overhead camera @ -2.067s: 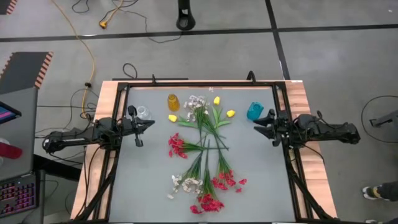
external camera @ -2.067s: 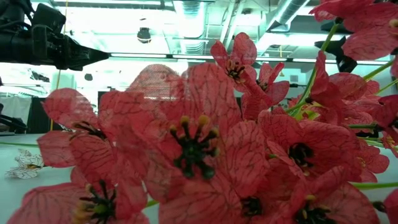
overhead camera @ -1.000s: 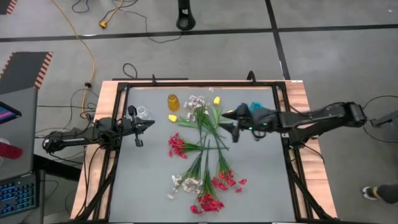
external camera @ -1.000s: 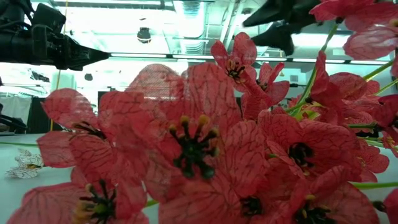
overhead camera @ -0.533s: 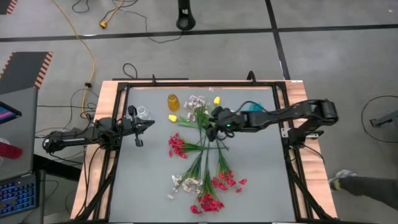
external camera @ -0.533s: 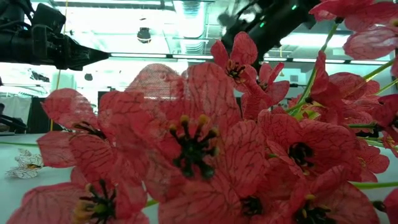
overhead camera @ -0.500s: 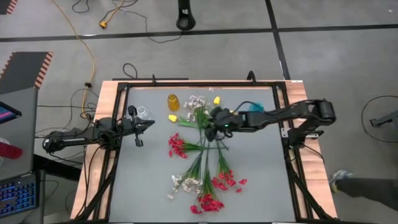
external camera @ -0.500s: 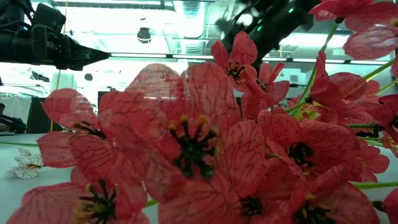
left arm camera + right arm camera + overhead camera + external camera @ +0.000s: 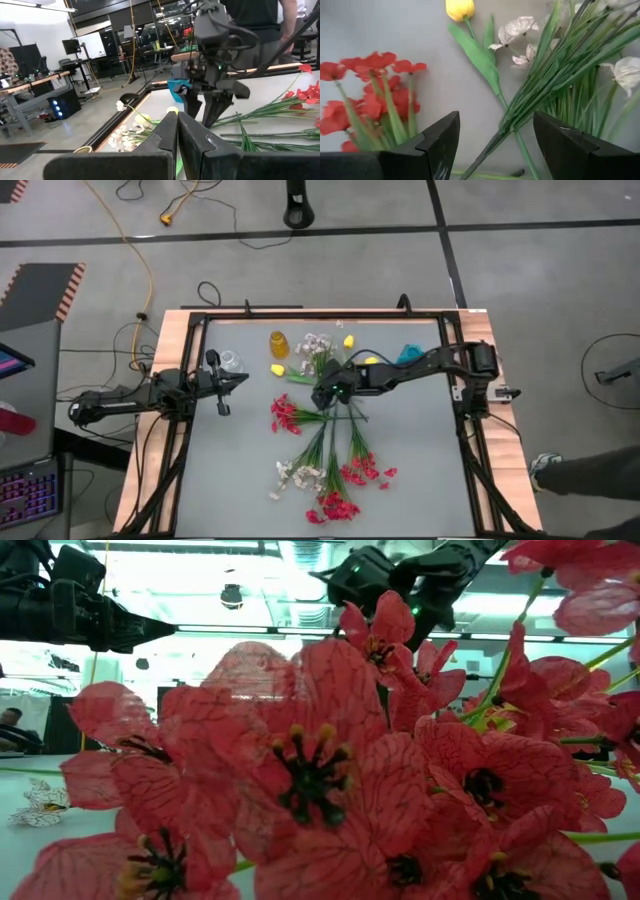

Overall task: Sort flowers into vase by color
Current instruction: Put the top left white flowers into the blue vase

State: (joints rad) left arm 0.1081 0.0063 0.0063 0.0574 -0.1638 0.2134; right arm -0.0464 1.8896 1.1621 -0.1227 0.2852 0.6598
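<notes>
Right gripper [image 9: 495, 145] fingers spread wide above green stems [image 9: 540, 90]. Red blossoms [image 9: 365, 95], a yellow bud [image 9: 459, 8] and white blossoms [image 9: 517, 27] lie on the grey table [image 9: 395, 30].

The high view looks straight down on the whole table [image 9: 250, 470]. The low view sits at tabletop level, seemingly pressed against red flowers [image 9: 320, 790]. Each wrist view looks forward along its arm; all share the flower pile.

matt grey table [image 9: 410, 470], veined cloth-like flowers [image 9: 310, 780].
</notes>
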